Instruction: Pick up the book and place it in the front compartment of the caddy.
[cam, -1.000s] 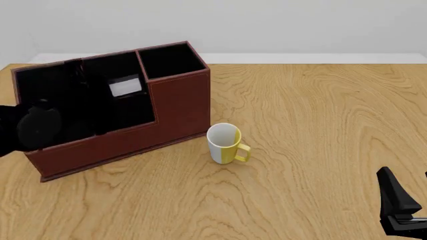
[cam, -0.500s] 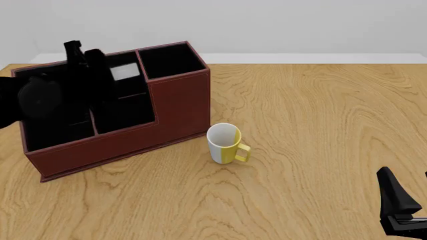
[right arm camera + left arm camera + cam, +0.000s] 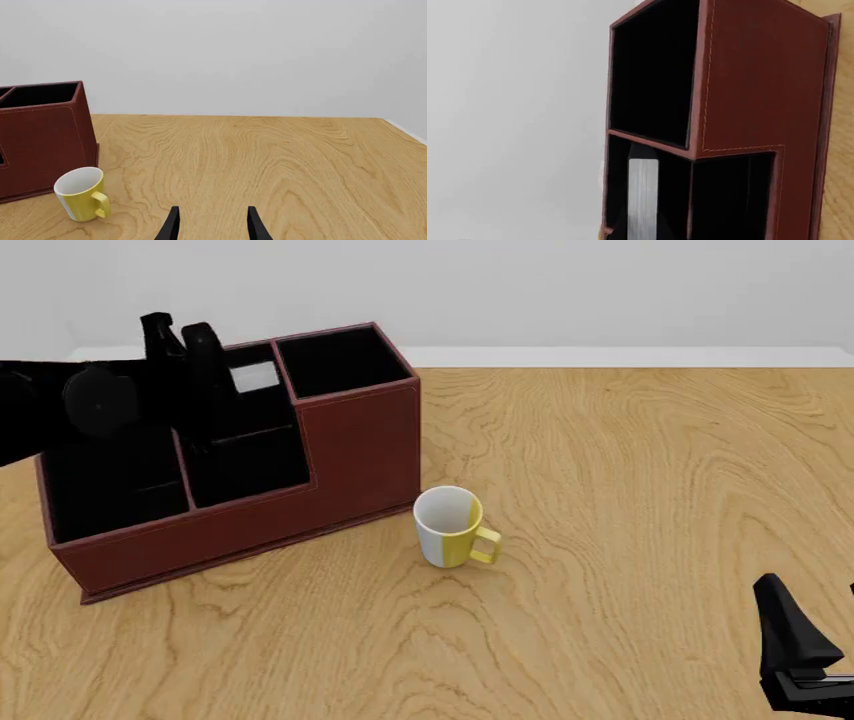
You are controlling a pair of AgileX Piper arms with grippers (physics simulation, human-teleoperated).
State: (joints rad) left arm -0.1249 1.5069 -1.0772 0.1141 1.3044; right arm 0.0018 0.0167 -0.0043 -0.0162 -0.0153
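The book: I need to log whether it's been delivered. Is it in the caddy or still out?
Still out. The book is over the caddy, white page edge showing; the left gripper is holding it.

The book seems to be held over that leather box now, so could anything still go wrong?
The book is held over a rear section of the caddy, apparently not the front one asked for, so the task may fail. The left tool still holds the book over the caddy, and a careless lowering could snag or tip it. The mug stands close beside the caddy and could be bumped.
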